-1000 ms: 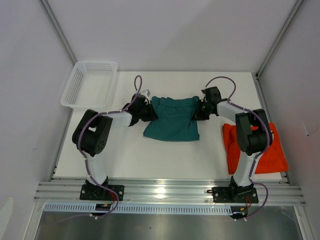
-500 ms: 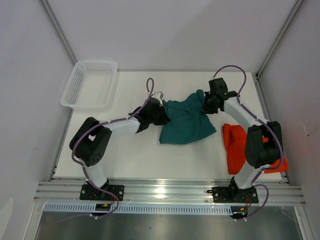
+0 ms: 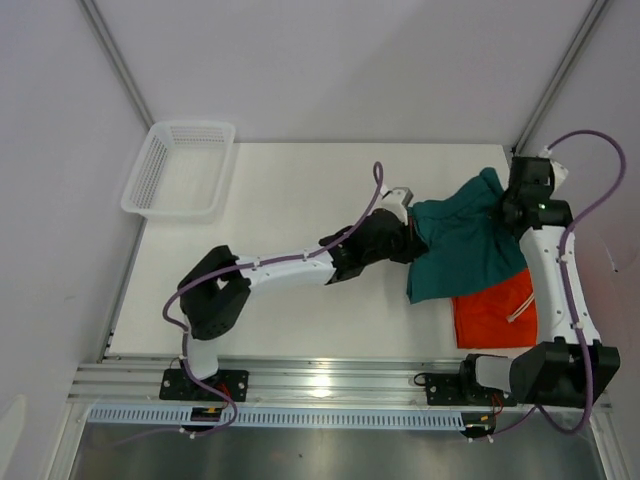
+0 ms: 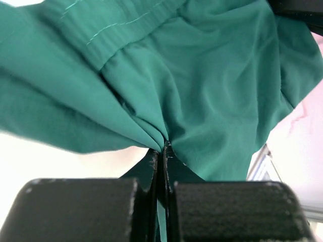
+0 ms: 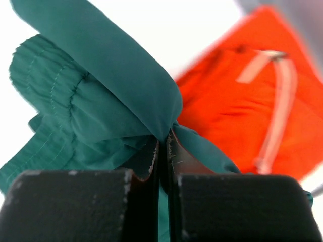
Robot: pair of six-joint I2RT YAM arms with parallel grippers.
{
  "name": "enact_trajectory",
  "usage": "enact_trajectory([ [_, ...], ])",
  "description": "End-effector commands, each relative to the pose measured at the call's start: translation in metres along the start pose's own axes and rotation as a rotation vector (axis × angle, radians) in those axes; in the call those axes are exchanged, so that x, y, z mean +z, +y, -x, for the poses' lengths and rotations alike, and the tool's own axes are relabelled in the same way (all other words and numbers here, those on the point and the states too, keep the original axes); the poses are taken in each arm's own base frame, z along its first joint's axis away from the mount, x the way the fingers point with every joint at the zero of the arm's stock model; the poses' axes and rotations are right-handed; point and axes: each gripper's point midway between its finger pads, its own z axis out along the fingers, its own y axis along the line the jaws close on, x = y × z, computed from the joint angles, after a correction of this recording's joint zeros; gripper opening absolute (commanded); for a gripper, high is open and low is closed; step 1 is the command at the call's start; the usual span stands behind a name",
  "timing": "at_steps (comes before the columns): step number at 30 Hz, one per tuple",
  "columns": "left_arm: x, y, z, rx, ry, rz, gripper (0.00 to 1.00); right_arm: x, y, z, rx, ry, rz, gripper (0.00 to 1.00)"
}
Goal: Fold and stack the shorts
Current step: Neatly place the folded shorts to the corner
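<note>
Two pairs of shorts are in play, both at the right-hand side of the table (image 3: 300, 200). The teal shorts (image 3: 465, 255) hang between our two arms, gathered into soft pleats where each jaw bites. Their lower edge reaches over the far part of the orange shorts (image 3: 495, 320). The orange pair lies flat near the right front corner as a compact rectangle, with its white drawstring (image 5: 275, 101) showing on top.

Our left gripper (image 4: 162, 151) is pinched tight on the teal fabric at its left edge, with no gap between the fingers except the cloth itself. Our right gripper (image 5: 162, 143) is clamped the same way on the far right corner, near the waistband's stitched elastic. From the overhead view we cannot tell whether the teal cloth touches the orange pair beneath or hangs just above it.

We judge the orange pair to be folded and parked as the base of the stack. The teal pair looks folded down to about the same footprint, though it sags and sits askew, with its near left corner out over bare table. What remains, as we read it, is to square the teal pair over the orange one. Then we must lower it without dragging the bottom layer, and let go with both grippers.

Well apart at the far left corner stands the white mesh basket (image 3: 178, 170).
</note>
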Motion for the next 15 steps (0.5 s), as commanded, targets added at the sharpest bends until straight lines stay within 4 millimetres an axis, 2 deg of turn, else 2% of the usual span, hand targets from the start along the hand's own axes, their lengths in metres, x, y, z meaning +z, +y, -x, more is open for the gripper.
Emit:
enact_trajectory([
  [1,0.012,-0.036,0.006,0.011,-0.051,-0.07,0.0,-0.015,-0.056,0.011,0.071,-0.079,-0.188,0.0],
  [2,0.017,-0.04,-0.005,0.019,-0.036,-0.074,0.0,-0.016,-0.063,0.011,0.08,-0.089,-0.205,0.0],
  [4,0.023,-0.053,-0.007,0.025,-0.046,-0.107,0.0,-0.013,-0.086,0.008,0.116,-0.096,-0.258,0.0],
  [8,0.042,-0.074,-0.027,0.039,-0.051,-0.168,0.0,-0.004,-0.116,-0.003,0.161,-0.084,-0.325,0.0],
  [9,0.054,-0.068,-0.04,0.037,-0.029,-0.165,0.0,-0.003,-0.123,-0.003,0.174,-0.09,-0.341,0.0],
  [10,0.059,-0.073,-0.041,0.016,-0.027,-0.183,0.0,0.0,-0.127,-0.006,0.182,-0.099,-0.343,0.0],
  [11,0.063,-0.076,-0.05,0.008,-0.002,-0.205,0.0,0.0,-0.138,-0.005,0.207,-0.111,-0.369,0.0],
  [12,0.067,-0.083,-0.05,-0.001,-0.015,-0.237,0.0,0.0,-0.143,-0.004,0.22,-0.121,-0.379,0.0],
  [13,0.077,-0.081,-0.059,-0.008,-0.008,-0.239,0.0,-0.001,-0.146,-0.002,0.23,-0.134,-0.38,0.0],
  [15,0.081,-0.096,-0.067,0.001,-0.013,-0.27,0.0,-0.003,-0.159,0.002,0.259,-0.15,-0.416,0.0],
])
